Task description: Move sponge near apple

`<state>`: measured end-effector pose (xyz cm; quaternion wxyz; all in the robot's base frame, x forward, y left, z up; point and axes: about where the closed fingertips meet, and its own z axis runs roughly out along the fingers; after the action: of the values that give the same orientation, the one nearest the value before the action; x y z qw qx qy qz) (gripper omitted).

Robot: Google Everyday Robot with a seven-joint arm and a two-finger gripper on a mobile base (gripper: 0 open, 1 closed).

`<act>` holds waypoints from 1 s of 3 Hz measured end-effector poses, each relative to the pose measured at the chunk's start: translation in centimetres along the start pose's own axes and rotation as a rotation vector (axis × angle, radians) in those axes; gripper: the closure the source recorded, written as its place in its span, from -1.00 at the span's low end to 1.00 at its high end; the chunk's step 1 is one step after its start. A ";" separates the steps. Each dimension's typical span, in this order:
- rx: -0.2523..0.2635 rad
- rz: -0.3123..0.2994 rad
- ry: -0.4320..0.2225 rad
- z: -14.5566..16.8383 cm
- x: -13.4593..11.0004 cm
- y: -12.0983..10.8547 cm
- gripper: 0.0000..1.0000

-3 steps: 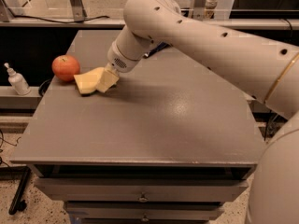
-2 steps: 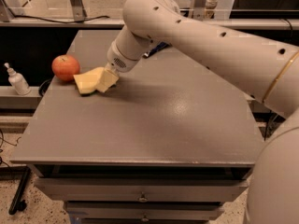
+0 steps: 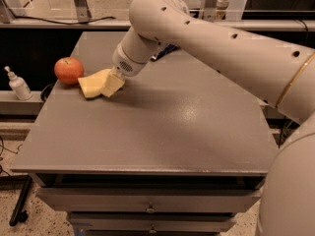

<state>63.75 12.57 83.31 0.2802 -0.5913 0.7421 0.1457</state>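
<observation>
The red-orange apple (image 3: 69, 70) sits near the left edge of the grey table (image 3: 162, 132). The pale yellow sponge (image 3: 90, 85) lies flat on the table just right of the apple, close to it or touching it. My gripper (image 3: 112, 84) is down at the sponge's right end, overlapping it, with the wrist and big cream arm (image 3: 211, 38) reaching in from the upper right. The arm does not hide the contact between gripper and sponge.
A small white pump bottle (image 3: 18, 85) stands on a lower ledge left of the table. The table's left edge runs right beside the apple. Drawers (image 3: 147, 208) sit under the front edge. A dark object (image 3: 167, 49) shows behind the arm.
</observation>
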 end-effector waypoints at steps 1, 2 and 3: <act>-0.010 -0.009 -0.007 0.3 -0.5 0.1 -1.00; -0.015 -0.017 -0.022 0.0 -0.9 0.2 -1.00; -0.009 -0.036 -0.061 -2.4 -1.7 0.4 -1.00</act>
<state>63.01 12.72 86.14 0.3027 -0.6010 0.7217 0.1620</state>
